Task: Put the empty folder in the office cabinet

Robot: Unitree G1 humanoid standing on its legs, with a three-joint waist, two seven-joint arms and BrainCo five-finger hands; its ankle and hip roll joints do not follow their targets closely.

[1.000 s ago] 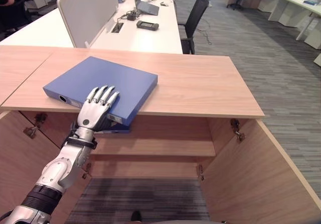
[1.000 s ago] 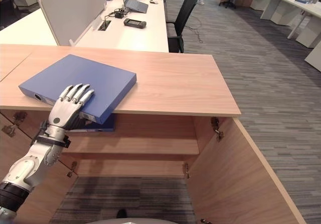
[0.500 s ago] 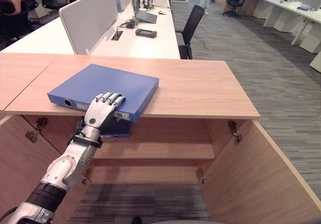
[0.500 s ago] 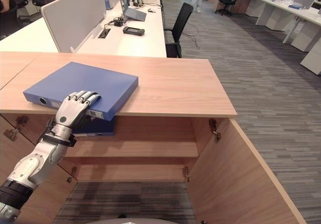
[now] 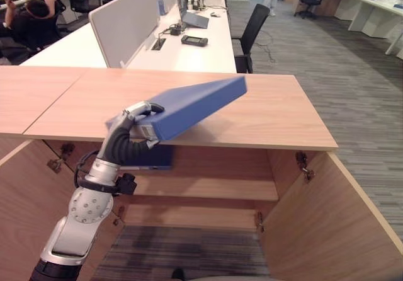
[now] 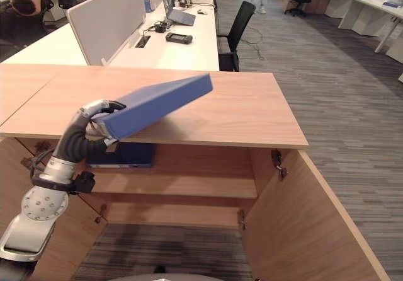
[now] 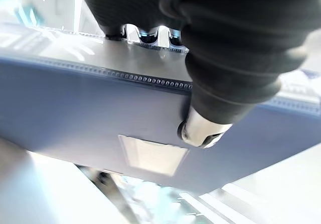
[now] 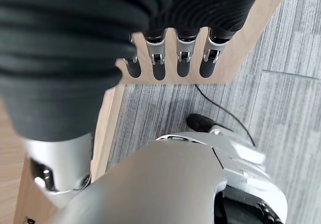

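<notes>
The fingers [image 5: 148,108] of the left hand [image 5: 129,125] are curled over the near end of the blue folder [image 5: 189,104], and the thumb [image 7: 203,128] is pressed on the underside, so the folder is grasped at its near end. In the left wrist view the silver fingers are seen past the top edge of the folder, and a pale label [image 7: 152,155] is seen on the blue face just beside the thumb.

The folder is held tilted: its near end is lifted above the cabinet top [image 5: 264,114], and its far end is raised in the air above the wood. The near end does not touch the top.

Under the top, the office cabinet [image 5: 208,189] is open, with a wooden shelf [image 5: 208,188] inside and an open door [image 5: 340,224] on the right side. A second blue folder [image 5: 148,158] is lying flat on this shelf, at its left part, just under the held one.

The right hand [image 8: 170,58] is seen in its own wrist view. Its fingers are relaxed and nothing is held in them; grey carpet [image 8: 281,73] and a wooden panel [image 8: 253,30] are seen past them.

Behind the cabinet a white desk [image 5: 189,41] with a grey divider screen [image 5: 126,22] is placed, and a black chair [image 5: 252,32] stands beside it. A seated person [image 5: 28,19] is visible at the far left.
</notes>
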